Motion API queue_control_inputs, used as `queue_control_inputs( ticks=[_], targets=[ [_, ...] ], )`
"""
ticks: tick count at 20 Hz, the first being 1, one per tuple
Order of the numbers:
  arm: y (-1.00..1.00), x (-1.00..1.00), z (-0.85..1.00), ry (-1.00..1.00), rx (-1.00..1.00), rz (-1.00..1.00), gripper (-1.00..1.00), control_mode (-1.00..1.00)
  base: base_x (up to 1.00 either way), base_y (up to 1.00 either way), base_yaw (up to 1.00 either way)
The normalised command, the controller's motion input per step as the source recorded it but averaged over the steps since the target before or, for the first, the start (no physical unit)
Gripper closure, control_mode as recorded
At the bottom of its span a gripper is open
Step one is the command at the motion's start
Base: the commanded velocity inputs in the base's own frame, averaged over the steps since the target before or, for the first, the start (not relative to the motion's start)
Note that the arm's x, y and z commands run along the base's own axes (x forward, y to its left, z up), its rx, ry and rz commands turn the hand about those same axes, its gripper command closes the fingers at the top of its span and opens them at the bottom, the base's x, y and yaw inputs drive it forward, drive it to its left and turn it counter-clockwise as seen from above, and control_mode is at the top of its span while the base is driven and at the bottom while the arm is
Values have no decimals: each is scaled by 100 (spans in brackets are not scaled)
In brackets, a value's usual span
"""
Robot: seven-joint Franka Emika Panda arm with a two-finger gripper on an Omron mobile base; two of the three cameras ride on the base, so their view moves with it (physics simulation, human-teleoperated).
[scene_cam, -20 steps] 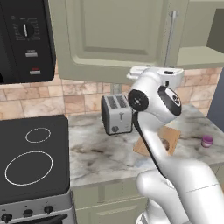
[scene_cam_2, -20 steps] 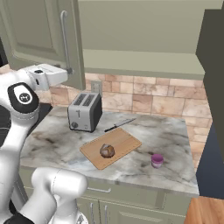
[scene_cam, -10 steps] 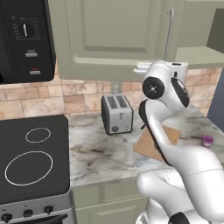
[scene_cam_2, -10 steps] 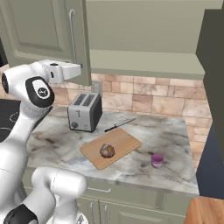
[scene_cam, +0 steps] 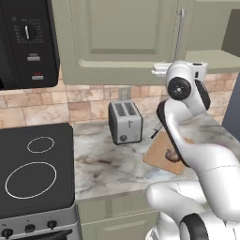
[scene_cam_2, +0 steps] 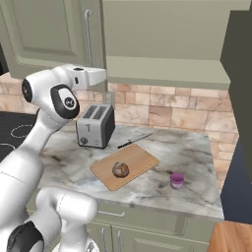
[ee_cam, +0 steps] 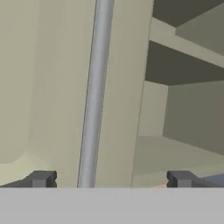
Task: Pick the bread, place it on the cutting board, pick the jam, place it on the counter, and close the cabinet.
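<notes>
I have the gripper (ee_cam: 109, 179) raised in front of the cabinet (scene_cam_2: 49, 34), its two fingers spread wide apart with nothing between them. In the hand view one silver bar handle (ee_cam: 94, 96) runs up just inside the left finger, on the door's edge, and to the right of that edge I see into the open cabinet's shadowed inside. In the right base view the hand sits level with the bottom of that handle (scene_cam_2: 88, 32), pointing at the door's lower edge.

On the counter (scene_cam_2: 197, 147) I count one cutting board (scene_cam_2: 140, 160), one roll of bread (scene_cam_2: 120, 170), one jar of jam (scene_cam_2: 176, 180), one toaster (scene_cam_2: 96, 126) and one knife (scene_cam_2: 134, 141). The bread lies on the cutting board, near its middle. The jam stands upright on the counter, just off the board's right end and apart from it. The knife lies between the toaster and the board's far edge. The toaster has two slots and stands against the brick wall.

In the left base view the stove top (scene_cam: 33, 168) shows two rings, with one black microwave (scene_cam: 26, 42) above it.
</notes>
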Motion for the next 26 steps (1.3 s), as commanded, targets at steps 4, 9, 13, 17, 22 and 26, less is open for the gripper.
queue_control_inputs(
  ticks=[4, 9, 13, 17, 22, 26],
  targets=[
    [-33, 26, 0, 0, 0, 6, -100, -100, 0, 0, 0],
    [-29, 30, -1, 0, 0, 7, -100, -100, 0, 0, 0],
    [-15, 42, -12, 0, 0, 7, -100, -100, 0, 0, 0],
    [-9, 43, -15, 0, 0, 8, -100, -100, 0, 0, 0],
    [-7, 29, -12, 0, 0, 13, -100, -100, 0, 0, 0],
    [-5, 6, -5, 0, 0, 20, -100, -100, 0, 0, 0]
  ],
)
